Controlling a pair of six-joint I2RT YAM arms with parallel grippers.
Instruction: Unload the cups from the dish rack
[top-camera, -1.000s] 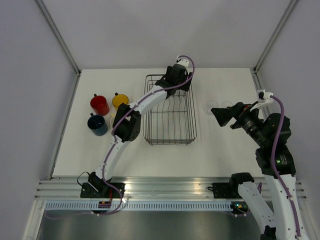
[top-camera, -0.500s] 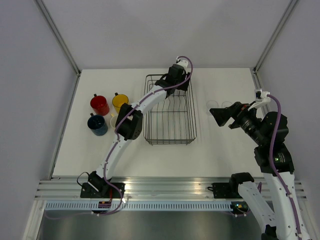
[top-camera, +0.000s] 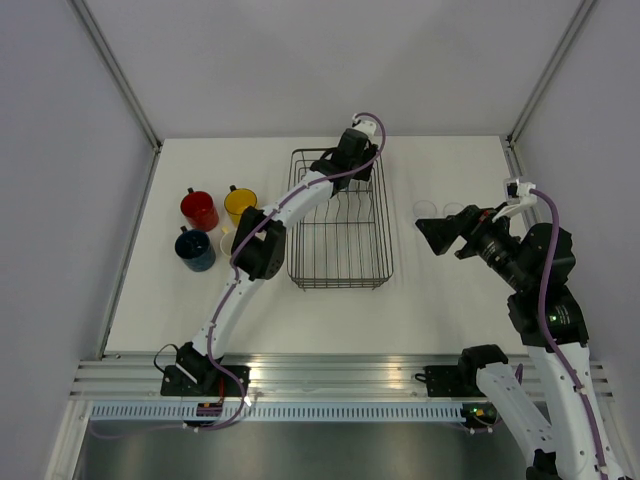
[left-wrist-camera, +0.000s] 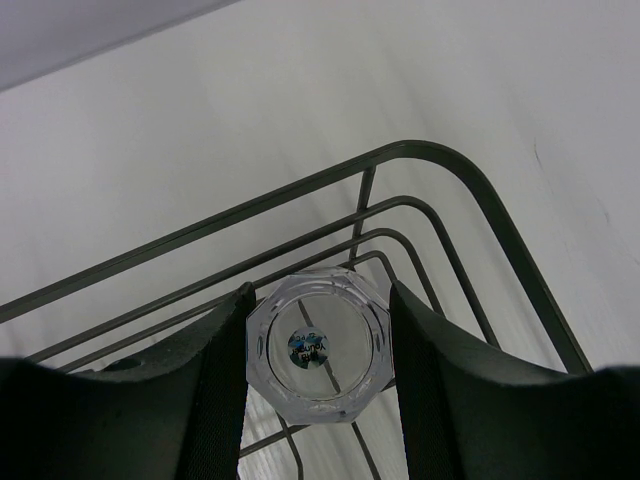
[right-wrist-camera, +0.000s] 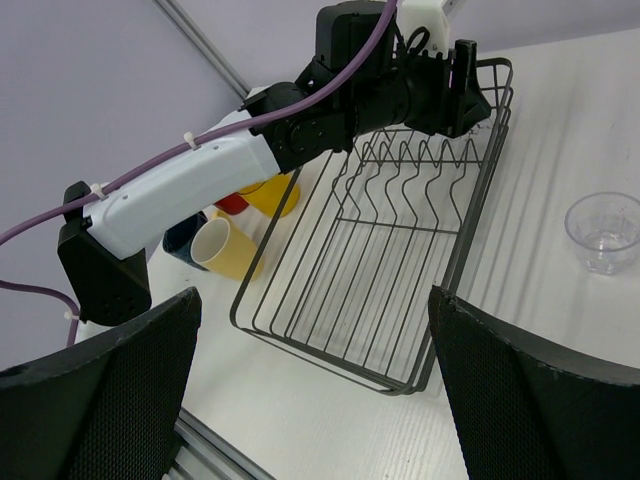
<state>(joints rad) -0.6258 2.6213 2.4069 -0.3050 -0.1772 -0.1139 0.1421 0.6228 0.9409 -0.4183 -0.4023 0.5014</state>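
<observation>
The dark wire dish rack stands mid-table. In its far right corner a clear glass tumbler sits upside down on the wires. My left gripper reaches down there, and in the left wrist view its fingers press both sides of that tumbler. My right gripper hovers open and empty to the right of the rack, its jaws wide apart in the right wrist view. Red, orange-yellow, dark blue and pale cream mugs stand on the table left of the rack.
Two clear tumblers stand on the table right of the rack, one also in the right wrist view. A row of upright tines lines the rack's far end. The left arm spans the rack's left side.
The left jaws have closed in onto the tumbler. The right gripper has drifted slightly left toward the rack.
</observation>
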